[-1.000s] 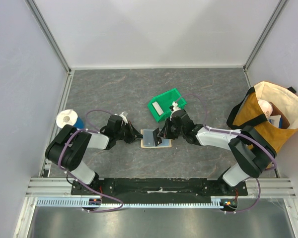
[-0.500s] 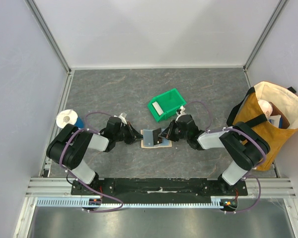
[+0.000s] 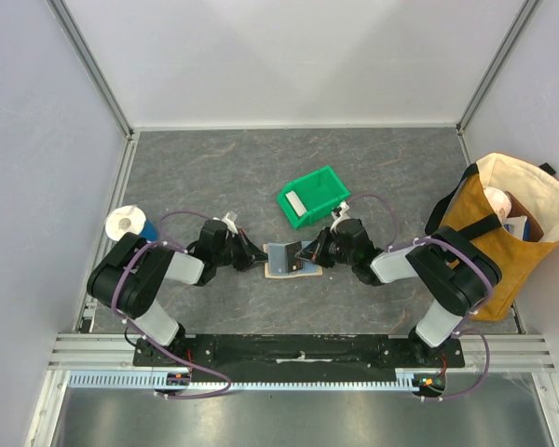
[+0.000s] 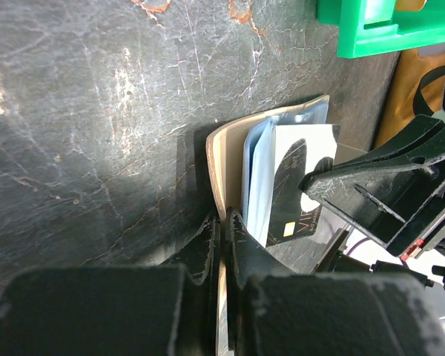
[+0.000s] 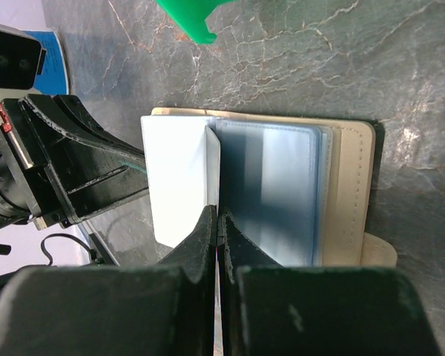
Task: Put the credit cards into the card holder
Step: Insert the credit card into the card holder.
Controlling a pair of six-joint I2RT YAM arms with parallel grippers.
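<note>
- From above, shows the holder [image 3: 293, 261] open and flat on the table [image 3: 214, 177], near the front edge, its long axis running left to right.
- Places it between the two claws: the left claw [image 3: 258, 259] at its left end, the right claw [image 3: 306, 253] over its right half, tips pointing toward each other.
- Has the green bin [image 3: 314, 196] just behind the holder without touching it, and the bag [image 3: 503, 233] well off to the right.
- From the left wrist, shows the left claw clenched, with its tips pinching the edge of the holder's tan cover.
- Shows that cover curling up off the table, with pale blue sleeves [image 4: 256, 174] fanned right beside it.
- Shows the card [image 4: 288, 182], white and dark with a chip on its face, standing tilted among the sleeves, its long axis crosswise to the holder's length.
- Puts a finger of the right claw across the card's far side.
- From the right wrist, shows the right claw clenched on the thin white edge of the card.
- Shows the card's plain white side leaning over the holder's left half, with its long axis again crosswise to the holder.
- Leaves the sleeves lying flat on the right half, inside the stitched tan border.
- Shows the tab [image 5: 378, 256] sticking out at the lower right corner of the holder.
- Shows the left claw at the left of this view, touching the holder's left edge.
</note>
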